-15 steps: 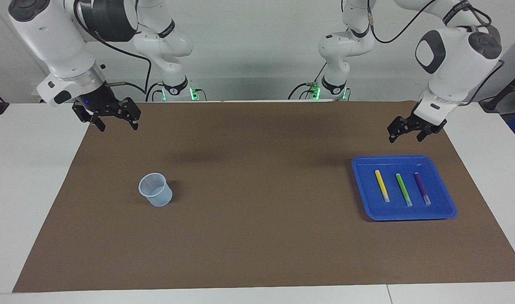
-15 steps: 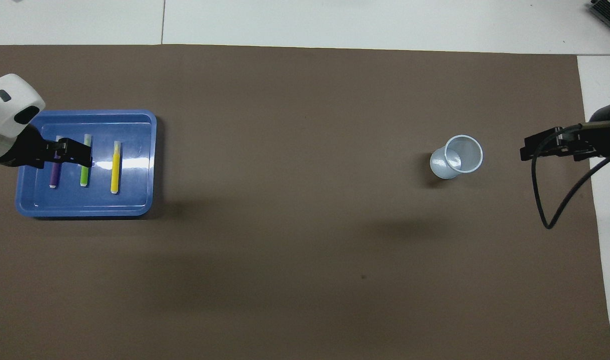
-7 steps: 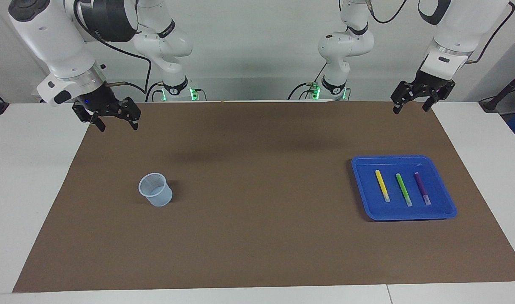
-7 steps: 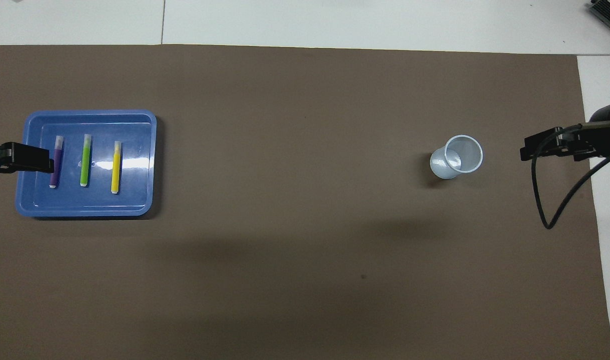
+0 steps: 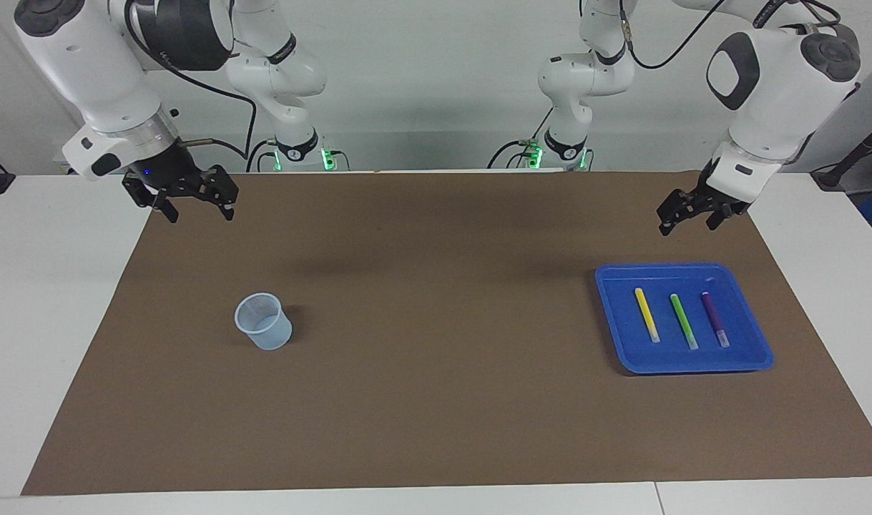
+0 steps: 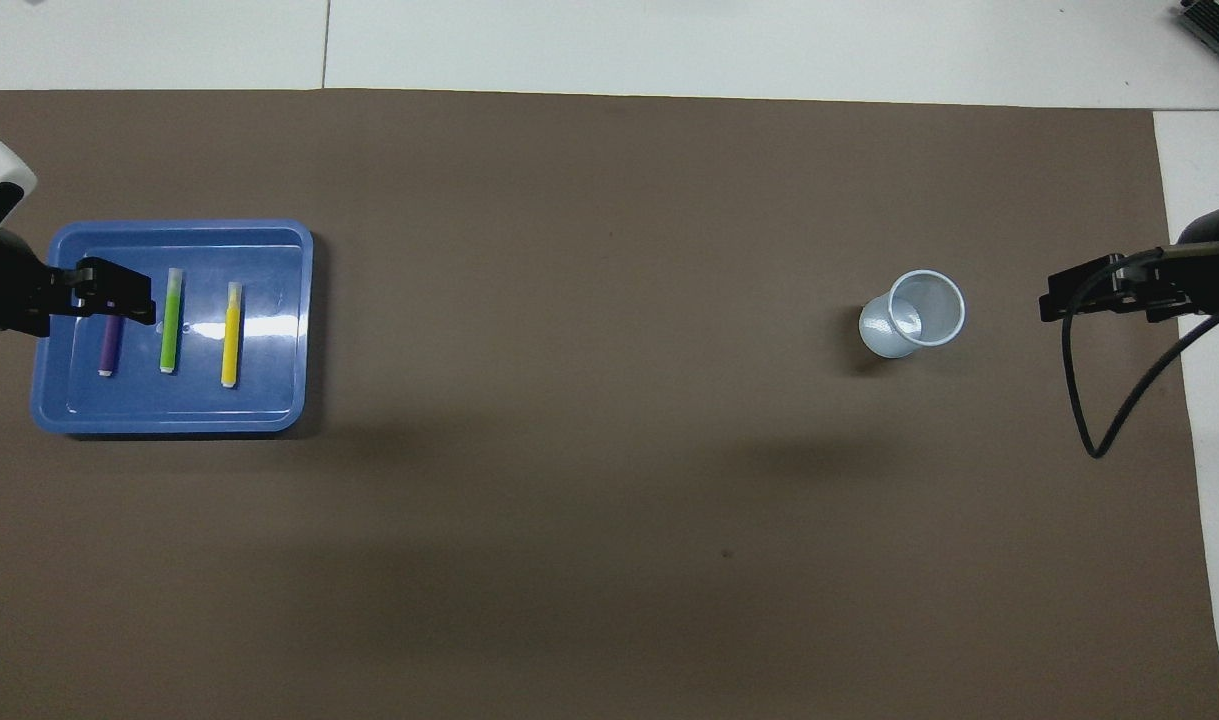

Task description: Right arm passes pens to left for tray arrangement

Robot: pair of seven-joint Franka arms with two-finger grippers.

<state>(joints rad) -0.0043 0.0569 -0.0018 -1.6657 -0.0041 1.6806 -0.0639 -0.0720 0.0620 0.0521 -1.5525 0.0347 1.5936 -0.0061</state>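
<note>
The blue tray (image 5: 614,322) (image 6: 274,340) lies toward the left arm's end of the table. In it the pens lie side by side and apart: yellow (image 5: 647,315) (image 6: 231,335), green (image 5: 683,322) (image 6: 170,330), purple (image 5: 714,319) (image 6: 109,350). My left gripper (image 5: 686,225) (image 6: 134,305) hangs open and empty in the air over the tray, on the purple pen's side. In the overhead view it covers that pen's pale end. My right gripper (image 5: 198,213) (image 6: 1054,300) waits open and empty, raised over the mat's edge at the right arm's end.
A small translucent pale-blue cup (image 5: 264,322) (image 6: 914,315) stands upright on the brown mat (image 5: 436,372) toward the right arm's end. A black cable (image 6: 1094,400) loops down from the right arm over the mat's edge.
The left gripper rose and drew back from the tray, then came down over it again, ending close to where it was a second ago. The right arm, pens and cup stayed still.
</note>
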